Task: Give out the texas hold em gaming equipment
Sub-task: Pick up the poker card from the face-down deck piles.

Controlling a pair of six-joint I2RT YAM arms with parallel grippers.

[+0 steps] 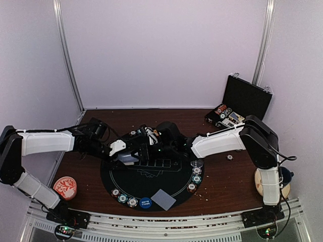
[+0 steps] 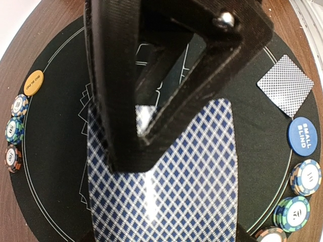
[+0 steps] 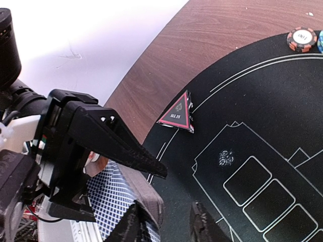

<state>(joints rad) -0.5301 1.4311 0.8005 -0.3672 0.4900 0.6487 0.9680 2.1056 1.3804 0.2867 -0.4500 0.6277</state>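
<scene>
Peeling a single card off the deck is, I judge, your step here. Your left gripper [image 3: 123, 189] is clenched on the deck of blue-diamond-backed cards [image 2: 166, 191], holding it flat above the middle of the round black poker mat [image 2: 60, 166]. Your right gripper [image 3: 167, 224] sits just beside one edge of that deck, jaws apart, with no card between them that I can see.

Aim the right fingertips at the top card's free edge, away from the left finger lying across the deck's back. Pinch shallow so only one card comes, then draw it out along the deck's plane rather than lifting, or you may drag the stack loose.

One face-down card [image 2: 285, 84] lies by the SMALL BLIND button [image 2: 305, 133]; the seat by the orange button [image 2: 34, 82] looks like the next destination.
</scene>
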